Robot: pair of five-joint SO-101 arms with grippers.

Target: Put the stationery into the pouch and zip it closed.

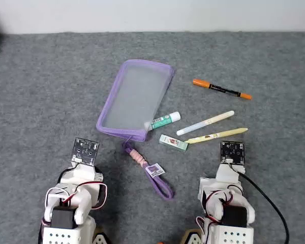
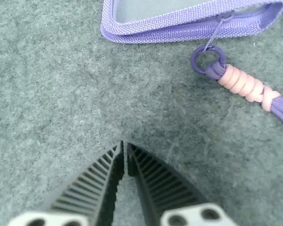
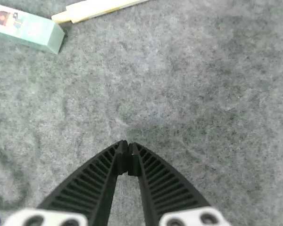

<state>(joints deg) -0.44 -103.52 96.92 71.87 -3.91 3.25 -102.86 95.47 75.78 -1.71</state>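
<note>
Purple pouch [image 1: 134,99] flat on the grey worktop [image 1: 40,76], strap [image 1: 147,168] trailing toward the arms, with orange marker [image 1: 221,89], green tube [image 1: 165,121], pale pen [image 1: 205,123], yellow pen [image 1: 217,135] and boxed eraser [image 1: 173,143] loose on its right-arm side; left pincer [image 2: 125,146] and right pincer [image 3: 128,147] both pressed together, empty.

Purple pouch [image 1: 134,99], orange marker [image 1: 221,89]

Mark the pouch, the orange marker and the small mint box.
pouch [image 1: 134,96], high view, middle of its mesh face.
orange marker [image 1: 222,89], high view, dark middle of the barrel.
small mint box [image 1: 173,143], high view, centre of its top face.
</note>
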